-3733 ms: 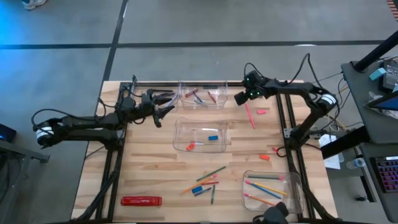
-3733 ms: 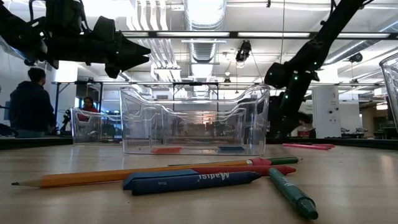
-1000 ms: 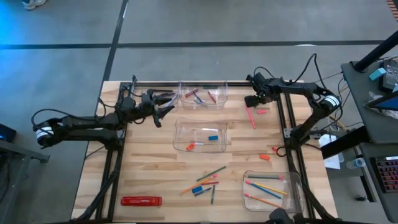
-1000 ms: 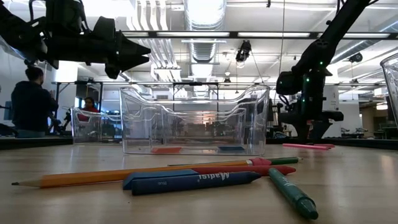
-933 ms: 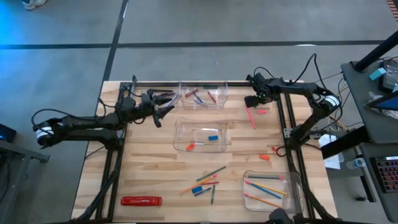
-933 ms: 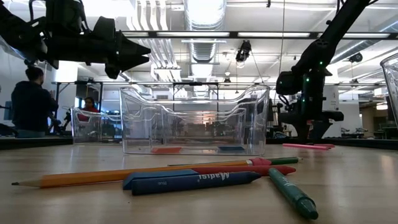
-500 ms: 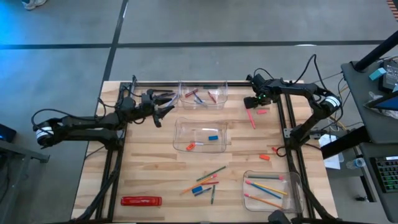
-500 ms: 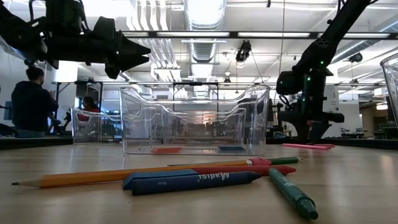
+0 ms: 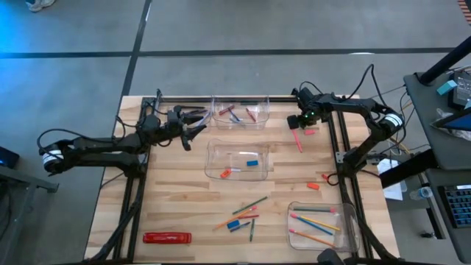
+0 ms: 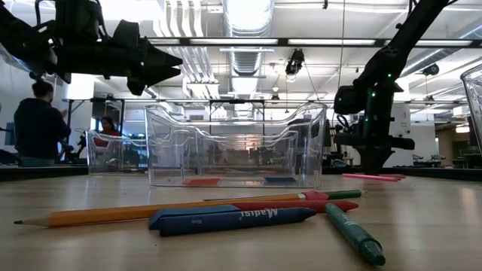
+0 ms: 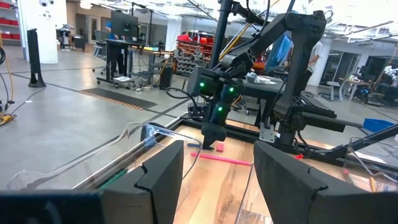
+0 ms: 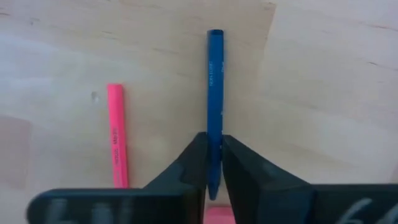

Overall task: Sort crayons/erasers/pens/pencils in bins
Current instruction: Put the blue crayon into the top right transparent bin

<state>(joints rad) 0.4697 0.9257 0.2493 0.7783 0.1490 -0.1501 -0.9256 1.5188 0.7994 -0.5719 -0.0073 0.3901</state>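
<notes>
My right gripper (image 12: pixel 213 163) stands at the table's far right (image 9: pixel 296 124), pointing steeply down and shut on a blue crayon (image 12: pixel 214 93). Beside it lie a pink pencil (image 12: pixel 115 134) and a pink eraser (image 9: pixel 310 132). My left gripper (image 9: pixel 197 126) hangs open above the far left of the table, level, with nothing between its fingers (image 11: pixel 161 180). A far bin (image 9: pixel 240 112) holds crayons. Erasers lie in the middle bin (image 9: pixel 237 160), pencils in the near right bin (image 9: pixel 324 224). My right gripper pinches the blue crayon's two long sides near one end (image 12: pixel 214 146) between its two fingers. The fingers come from above, slanting down. The rest of the crayon runs out beyond the fingertips, along the wood. Whether it is lifted clear, I cannot tell.
Loose pencils, crayons and a dark pen lie in a heap near the table's front middle (image 9: pixel 243 216). A long red flat pack (image 9: pixel 167 237) lies at the near left. Two red erasers (image 9: pixel 314 185) sit by the right edge. A clear bin's rim (image 11: pixel 124 149) lies just below my left gripper.
My right gripper has moved a little right and toward the front at the far right, come down slightly, tipped slightly, and shut its fingers on the blue crayon.
</notes>
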